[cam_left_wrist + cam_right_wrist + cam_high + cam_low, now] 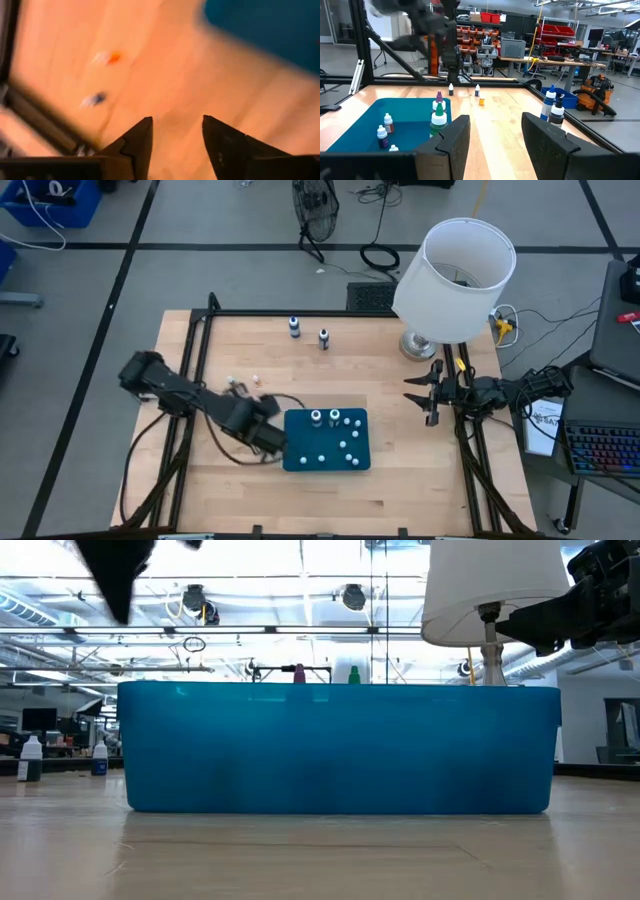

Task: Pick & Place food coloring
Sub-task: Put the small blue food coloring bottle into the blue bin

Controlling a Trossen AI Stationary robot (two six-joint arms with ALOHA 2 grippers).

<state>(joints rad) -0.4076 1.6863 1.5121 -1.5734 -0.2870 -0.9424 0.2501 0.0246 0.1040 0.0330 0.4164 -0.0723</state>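
Presently the left gripper [272,438] stands open and empty beside the blue bin [300,455], where food coloring bottles [325,418] stand upright; judged light, rigid, tip-prone, best pinched at the body below the cap

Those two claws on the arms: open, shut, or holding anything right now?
Left gripper: fingers apart, nothing between them, just left of the blue bin.
Right gripper: fingers apart, empty, waiting at the table's right edge.

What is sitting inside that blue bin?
In the blue bin stand several tiny white-capped food coloring bottles, two taller at its far edge. Whatever lies under the bin is covered.
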